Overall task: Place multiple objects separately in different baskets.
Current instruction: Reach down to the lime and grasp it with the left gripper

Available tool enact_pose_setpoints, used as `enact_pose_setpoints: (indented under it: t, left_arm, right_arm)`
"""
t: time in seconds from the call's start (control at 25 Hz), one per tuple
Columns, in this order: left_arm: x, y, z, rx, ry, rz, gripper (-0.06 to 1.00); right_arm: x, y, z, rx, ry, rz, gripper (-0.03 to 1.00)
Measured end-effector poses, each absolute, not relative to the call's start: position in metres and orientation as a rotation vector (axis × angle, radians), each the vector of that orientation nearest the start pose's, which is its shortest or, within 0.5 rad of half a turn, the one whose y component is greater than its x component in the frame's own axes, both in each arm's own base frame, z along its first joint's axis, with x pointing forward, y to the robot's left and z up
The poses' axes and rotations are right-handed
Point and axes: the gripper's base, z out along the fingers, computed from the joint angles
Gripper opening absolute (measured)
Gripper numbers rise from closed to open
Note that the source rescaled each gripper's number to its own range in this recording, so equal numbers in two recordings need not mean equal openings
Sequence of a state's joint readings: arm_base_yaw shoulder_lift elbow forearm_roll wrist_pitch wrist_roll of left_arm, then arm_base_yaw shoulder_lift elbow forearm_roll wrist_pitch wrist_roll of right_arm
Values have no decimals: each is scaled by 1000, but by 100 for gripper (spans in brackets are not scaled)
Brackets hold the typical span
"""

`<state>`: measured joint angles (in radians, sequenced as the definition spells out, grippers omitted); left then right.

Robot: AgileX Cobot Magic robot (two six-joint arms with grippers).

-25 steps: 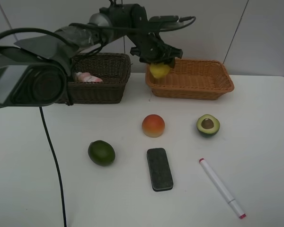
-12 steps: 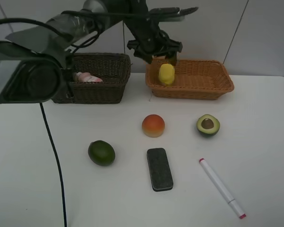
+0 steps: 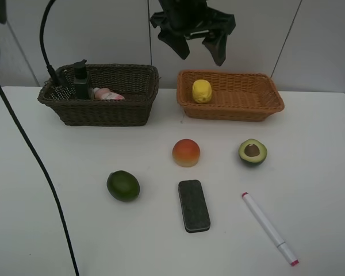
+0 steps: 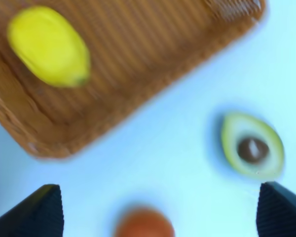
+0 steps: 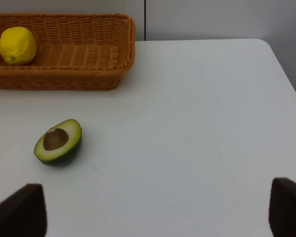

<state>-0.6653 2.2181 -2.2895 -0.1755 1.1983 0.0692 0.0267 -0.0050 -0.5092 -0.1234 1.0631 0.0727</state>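
Note:
My left gripper [image 3: 200,56] is open and empty, raised above the light orange basket [image 3: 236,111]. The yellow lemon [image 3: 202,91] lies in that basket's left end, also in the left wrist view [image 4: 48,45]. The dark brown basket [image 3: 103,112] holds the dark green pump bottle [image 3: 80,80] and the pink bottle [image 3: 107,95]. On the table lie the peach [image 3: 186,152], halved avocado [image 3: 252,152], lime [image 3: 123,186], black eraser [image 3: 194,205] and white marker [image 3: 269,227]. My right gripper [image 5: 155,212] is open and empty, raised high over the table.
A black cable [image 3: 34,155] hangs down across the left side of the white table. A grey wall stands behind the baskets. The table's right edge [image 5: 286,74] shows in the right wrist view.
My left gripper opened and let the lemon go into the light orange basket, then rose above it. The arm swung up out of the left foreground.

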Motion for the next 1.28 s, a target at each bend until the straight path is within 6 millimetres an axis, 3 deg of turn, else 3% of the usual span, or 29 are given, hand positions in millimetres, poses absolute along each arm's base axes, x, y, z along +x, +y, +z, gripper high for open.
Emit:
enact_pose_setpoints:
  t: [0.04,0.2,0.32,0.44,0.72,0.88,1.12,1.28]
  left_arm:
    - [365,-310,316,987,2472,-415,100]
    - [327,-280,311,1337,2417,-237,100]
    - [303,-258,292,1675,2322,-144,100]
    - [285,-245,254,1892,2337,-142,100]
    - [271,-232,188,2027,2210,-114,100]
    - [266,-227,169,2029,2149,-90,100]
    - [265,-225,155,2015,2134,-79,100]
    - [267,-226,132,2054,2167,-75,100]
  right_arm:
    - [-7,-10,280,53,2027,-85,99]
    - [-7,-10,280,53,2027,-85,99]
    - [-7,-10,280,53,2027,-85,99]
    - [-7,-10,280,53,2027,-85,99]
    - [-7,-10,280,53,2027,-85,99]
    - [-7,-10,280,53,2027,-85,99]
    - [-7,-10,280,53,2027,-85,99]
    - [-7,-10,280,53,2027,-85,99]
